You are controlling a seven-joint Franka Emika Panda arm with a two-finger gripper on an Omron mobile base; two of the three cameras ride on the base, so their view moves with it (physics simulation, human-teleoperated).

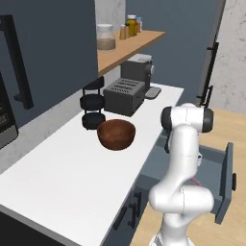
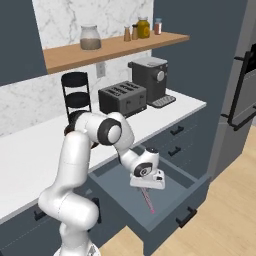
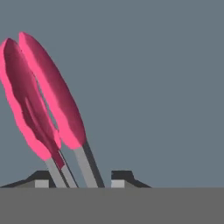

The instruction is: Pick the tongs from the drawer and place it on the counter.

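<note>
You are at the grasp step: the gripper (image 2: pixel 148 188) is down inside the open drawer (image 2: pixel 196 192), low over the tongs (image 2: pixel 149 201), which lie on the drawer floor with the pink ends pointing toward the drawer front. In the hand view the two pink paddles of the tongs (image 3: pixel 41 96) run up and to the left, and their pale shafts pass down between the two dark fingers (image 3: pixel 120 177). The fingers sit on either side of the shafts, with a clear gap showing to the right-hand one, so they have not clamped the tongs yet.

Judging by this, the pick is under way and the placing has not begun. Your next move calls for a firm hold on both shafts, then a straight lift clear of the drawer walls before any swing. After that, carry the tongs left and up to the worktop (image 1: pixel 62 178), where bare white surface lies near you, in front of the brown bowl (image 1: pixel 116 134). Watch that the tongs do not slip or twist, since they will be held near one end.
</note>
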